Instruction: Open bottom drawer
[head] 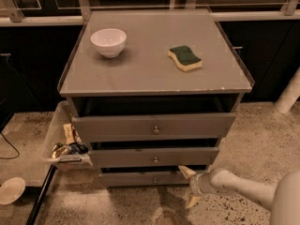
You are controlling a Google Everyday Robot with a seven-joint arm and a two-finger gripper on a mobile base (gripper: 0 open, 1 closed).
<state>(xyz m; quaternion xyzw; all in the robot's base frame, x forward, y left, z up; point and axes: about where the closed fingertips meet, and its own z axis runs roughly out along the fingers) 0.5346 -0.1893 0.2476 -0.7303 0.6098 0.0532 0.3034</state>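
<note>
The grey cabinet has three drawer fronts stacked under its top. The bottom drawer [140, 178] is the slimmest front, low near the floor, with a small round knob [155, 179] at its centre. It sits slightly out from the cabinet, like the two above it. My gripper [188, 186] reaches in from the lower right on a white arm, at the bottom drawer's right end. Its two pale fingers [186, 171] are spread apart, one at the drawer's height and one lower, with nothing between them.
A white bowl [108, 41] and a green-and-yellow sponge [185, 58] lie on the cabinet top [150, 74]. A clear bin [58, 139] of snack packets hangs at the cabinet's left side. A white post [288, 95] stands at right, a cable and a white dish [10, 190] lie on the floor at left.
</note>
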